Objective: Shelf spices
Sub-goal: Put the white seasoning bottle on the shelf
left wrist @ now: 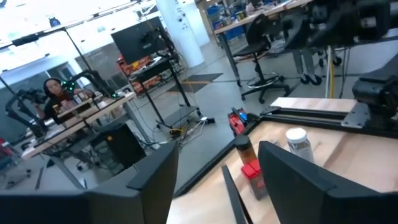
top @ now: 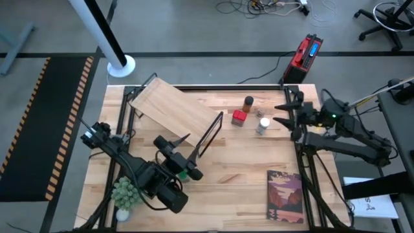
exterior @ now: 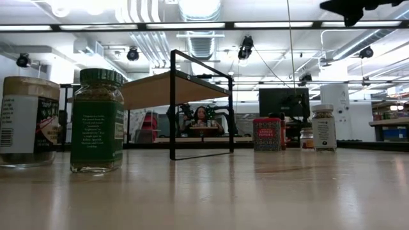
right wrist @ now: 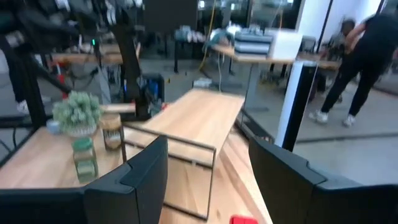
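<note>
The shelf (top: 173,107) sits near the far left corner of the desk (top: 246,165). It is a slanted pale wooden board with a thin black frame (top: 210,134) at its lower end.

Four spices stand near the far right part of the desk: a red tin (top: 239,117), a brown jar with a dark lid (top: 248,103) just behind it, a small, low clear jar, and a white-lidded jar (top: 262,125) beside them.

A green-lidded jar (exterior: 97,121) and a tan-topped jar (exterior: 27,121) stand close together near the left front corner, beside the little green plant (top: 125,192).

The left hand (top: 183,149) hangs above the desk near the black frame. Its fingers are apart and hold nothing.

The right hand (top: 289,113) waits at the right edge, near the white-lidded jar. Its fingers are apart and empty too.

A book (top: 284,195) lies near the front right corner.
</note>
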You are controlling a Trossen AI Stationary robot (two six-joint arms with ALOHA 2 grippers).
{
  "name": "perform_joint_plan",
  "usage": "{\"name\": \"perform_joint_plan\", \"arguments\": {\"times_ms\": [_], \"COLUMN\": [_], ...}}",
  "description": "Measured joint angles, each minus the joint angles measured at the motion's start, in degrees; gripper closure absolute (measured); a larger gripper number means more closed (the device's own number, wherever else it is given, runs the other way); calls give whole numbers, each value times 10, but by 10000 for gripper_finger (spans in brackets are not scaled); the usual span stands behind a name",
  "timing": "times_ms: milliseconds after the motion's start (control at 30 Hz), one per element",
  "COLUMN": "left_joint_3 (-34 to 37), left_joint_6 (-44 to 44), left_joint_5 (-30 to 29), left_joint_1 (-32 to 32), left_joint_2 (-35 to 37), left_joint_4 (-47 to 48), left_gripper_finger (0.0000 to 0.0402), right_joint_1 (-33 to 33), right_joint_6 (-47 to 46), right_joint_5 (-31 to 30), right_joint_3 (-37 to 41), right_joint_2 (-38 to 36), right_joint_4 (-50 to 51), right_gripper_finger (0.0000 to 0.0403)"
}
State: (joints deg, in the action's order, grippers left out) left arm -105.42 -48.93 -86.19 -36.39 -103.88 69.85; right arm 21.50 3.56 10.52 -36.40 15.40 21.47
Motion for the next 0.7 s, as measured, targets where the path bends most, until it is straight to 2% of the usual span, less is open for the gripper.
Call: {"name": "perform_joint_plan", "arguments": {"times_ms": [233, 467, 700], "left_joint_3": [92, 209, 332], "left_joint_6": [-125, -241, -267], "left_joint_5": [-17, 17, 47], "left_joint_1": [-3, -7, -10], "left_joint_2": [18, 82, 173], "left_joint_4": [6, 2, -38], "left_gripper_finger": [212, 228, 240], "right_joint_1": [0, 0, 0], "right_joint_6": [-22, -20, -10], "right_joint_5": [20, 16, 14], "right_joint_3": [2, 2, 2], "right_joint_2": [-47, -55, -21], "right_joint_4": [11, 36, 136], "right_gripper_finger": [201, 201, 201]}}
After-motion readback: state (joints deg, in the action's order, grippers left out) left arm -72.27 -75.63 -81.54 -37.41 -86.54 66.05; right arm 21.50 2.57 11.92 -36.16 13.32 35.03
